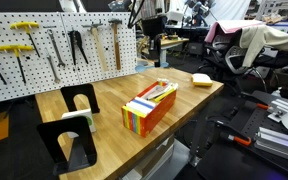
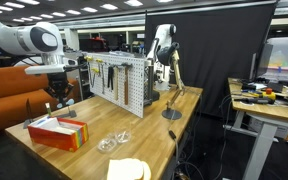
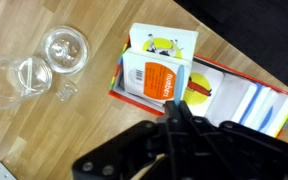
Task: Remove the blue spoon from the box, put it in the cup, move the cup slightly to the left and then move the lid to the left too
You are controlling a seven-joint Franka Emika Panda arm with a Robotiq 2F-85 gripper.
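The claw (image 3: 172, 110) hangs right over the box (image 3: 199, 90) with its fingers nearly together, and the blue spoon's handle shows between them. By my judgement the task is still near its start: the blue spoon is out, lifted from among the cards and packets in the open box. The clear cup (image 3: 64, 45) stands empty on the tabletop (image 3: 94, 125) just beside the box with the clear lid (image 3: 4, 82) next to it, though which glass piece is which is hard to tell. All four steps are left to do: lifting the spoon, dropping it in the cup, nudging the cup left, then the lid. Only the wrist view looks down into the box and shows its contents and the empty cup from above. In an exterior view the rainbow-striped sides of the box (image 1: 147, 115) show, along with a yellow sponge (image 1: 202, 79), black bookends (image 1: 79, 100) and a pegboard (image 1: 54, 45) of tools. In an exterior view the claw (image 2: 56, 103) is seen from the side, poised above the box (image 2: 59, 132), with the glass pieces (image 2: 114, 140) lying between box and sponge.
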